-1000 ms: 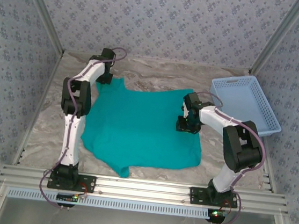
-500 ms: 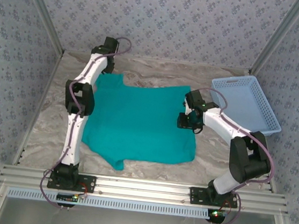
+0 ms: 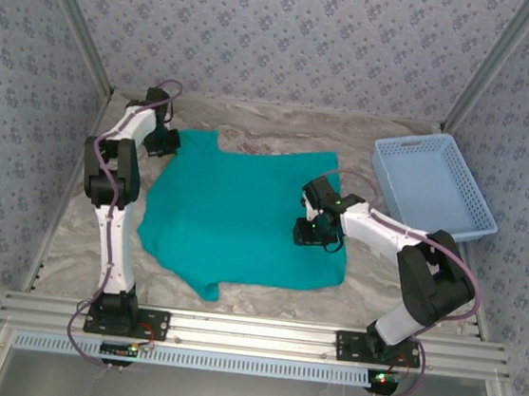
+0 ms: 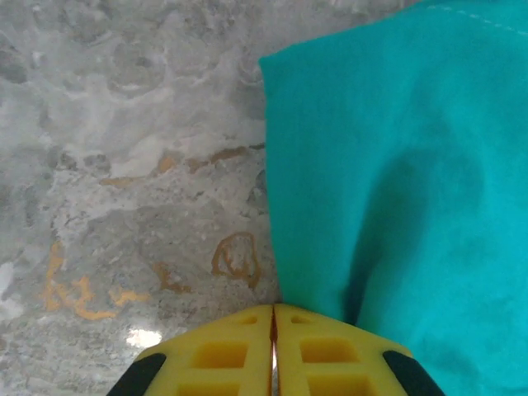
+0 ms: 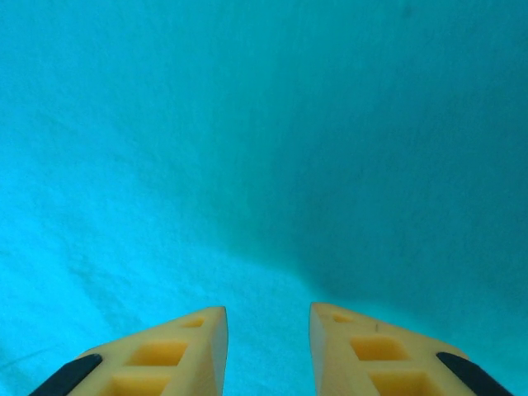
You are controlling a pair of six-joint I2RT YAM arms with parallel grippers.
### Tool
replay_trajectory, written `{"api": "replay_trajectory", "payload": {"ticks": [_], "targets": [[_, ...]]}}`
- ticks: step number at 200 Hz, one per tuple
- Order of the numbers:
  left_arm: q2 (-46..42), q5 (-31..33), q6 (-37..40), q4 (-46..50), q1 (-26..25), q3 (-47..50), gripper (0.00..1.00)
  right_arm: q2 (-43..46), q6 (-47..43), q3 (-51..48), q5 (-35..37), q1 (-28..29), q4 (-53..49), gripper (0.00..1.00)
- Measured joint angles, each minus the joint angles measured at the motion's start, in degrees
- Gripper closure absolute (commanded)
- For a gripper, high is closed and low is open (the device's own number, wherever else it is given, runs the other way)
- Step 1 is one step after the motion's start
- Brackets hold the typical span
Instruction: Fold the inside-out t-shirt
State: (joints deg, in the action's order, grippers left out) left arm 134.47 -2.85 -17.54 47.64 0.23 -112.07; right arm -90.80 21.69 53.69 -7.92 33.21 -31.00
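Lying spread out flat across the middle of the table (image 3: 254, 125), the t-shirt (image 3: 244, 210) showed as one plain teal-green sheet, with one pointed corner reaching toward the near edge. A light blue basket (image 3: 429, 183) sat well apart from it at the far right of the table.

The left gripper (image 3: 161, 140) hung at the far left corner of the t-shirt, right at the cloth's edge. From the left wrist camera its yellow fingers (image 4: 214, 355) were pressed together, with only a hairline seam between them. They sat over the line where the cloth's straight edge met the bare marbled surface. The cloth ran up to the right-hand finger, but whether any of it was pinched could not be told.

The right gripper (image 3: 310, 234) was low over the right part of the t-shirt, inside its right edge. From the right wrist camera its two yellow fingers (image 5: 177, 355) stood a narrow gap apart, with nothing between them. Smooth teal cloth lay beneath, with a soft shadow under the tips.
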Motion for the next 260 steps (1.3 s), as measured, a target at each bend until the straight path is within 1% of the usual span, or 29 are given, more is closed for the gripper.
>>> {"api": "replay_trajectory", "payload": {"ticks": [13, 30, 46, 57, 66, 72, 81, 139, 157, 161, 173, 188, 197, 210, 224, 241, 260], "targets": [[1.75, -1.44, -0.42, 0.0, 0.2, -3.17, 0.93, 0.0, 0.39, -1.14, 0.46, 0.11, 0.72, 0.67], [4.2, -1.86, -0.42, 1.31, 0.46, -7.15, 1.0, -0.31, 1.16, -2.62, 1.38, 0.11, 1.11, 0.68], [5.62, -0.94, 0.15, 2.82, 0.52, -9.9, 1.0, -0.92, 1.64, -3.26, 2.71, 0.11, 1.01, 0.68], [6.21, 0.0, 1.9, 4.02, 0.44, -11.26, 1.0, -1.11, 1.86, -3.48, 3.56, 0.09, 1.01, 0.69], [6.51, 1.68, 3.65, 4.37, 0.26, -12.0, 1.0, -1.11, 1.95, -3.56, 4.15, 0.09, 1.05, 0.69], [6.8, 2.51, 5.18, 4.74, 0.22, -12.5, 1.0, -1.11, 2.05, -3.63, 4.39, 0.11, 1.09, 0.66], [7.17, 4.55, 7.39, 5.31, 0.07, -13.4, 1.0, -1.11, 2.38, -3.67, 4.61, 0.11, 1.16, 0.65], [9.77, 19.28, 21.22, 6.36, -0.37, -17.11, 1.0, -1.11, 3.13, -3.61, 8.11, -0.04, 0.59, 0.65], [11.19, 20.13, 23.1, 6.91, -0.61, -19.71, 1.0, -1.11, 2.97, -3.61, 8.63, -0.24, 0.42, 0.65], [11.67, 19.87, 23.17, 7.19, -0.68, -20.65, 1.0, -1.11, 2.93, -3.61, 8.68, -0.31, 0.42, 0.65], [11.96, 16.92, 21.92, 8.17, -0.61, -22.47, 0.94, -1.11, 2.86, -3.5, 8.66, -0.33, 0.37, 0.65], [10.71, 10.78, 18.23, 8.04, -0.11, -22.45, 0.87, -1.55, 2.69, -3.02, 8.68, -0.35, -0.04, 0.64], [8.55, 6.12, 14.86, 6.19, 0.37, -19.45, 0.85, -2.1, 2.67, -2.47, 8.74, -0.35, -0.48, 0.63], [4.37, -0.5, 9.75, 3.45, 1.25, -12.98, 0.84, -2.75, 2.49, -1.66, 8.9, -0.35, -0.92, 0.6], [1.27, -6.34, 4.72, 1.95, 2.08, -8.02, 0.81, -3.13, 2.16, -1.18, 9.05, -0.44, -0.92, 0.6], [0.2, -10.64, 0.11, 0.15, 2.75, -4.9, 0.79, -3.17, 1.6, -1.14, 9.03, -0.83, -0.92, 0.6], [0.61, -13.27, -3.23, -0.81, 3.04, -3.23, 0.79, -3.17, 1.09, -1.14, 8.83, -1.31, -0.9, 0.6]]}}
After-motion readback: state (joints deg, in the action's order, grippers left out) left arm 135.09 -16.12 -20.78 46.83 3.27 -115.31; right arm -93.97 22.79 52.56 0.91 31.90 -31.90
